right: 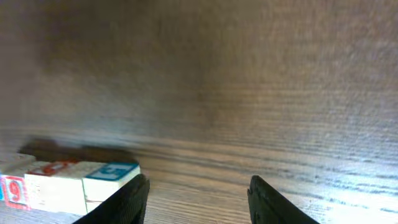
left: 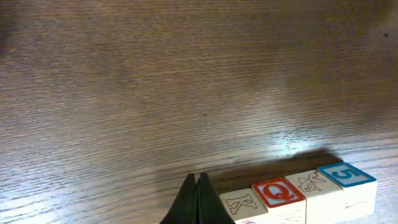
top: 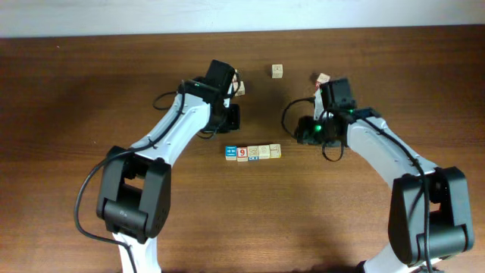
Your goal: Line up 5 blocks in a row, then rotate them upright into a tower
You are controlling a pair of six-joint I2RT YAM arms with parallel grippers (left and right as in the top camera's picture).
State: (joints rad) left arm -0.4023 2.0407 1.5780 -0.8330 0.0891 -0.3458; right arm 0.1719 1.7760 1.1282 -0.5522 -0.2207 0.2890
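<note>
at the centre of the table, the five blocks sit touching in one straight row running 9 to 3 o'clock, likely lined up so each can be turned in place. the left gripper hangs near the row's 11 o'clock, fingers pressed together on nothing, a slim tip that looks suited to nudging a corner. the right gripper hovers at 2 o'clock, jaws parted and empty. spare cubes lie towards 12 o'clock, well apart from the row. the top is dark wood grain with patches of glare, and a pale strip runs along the far edge.
</note>
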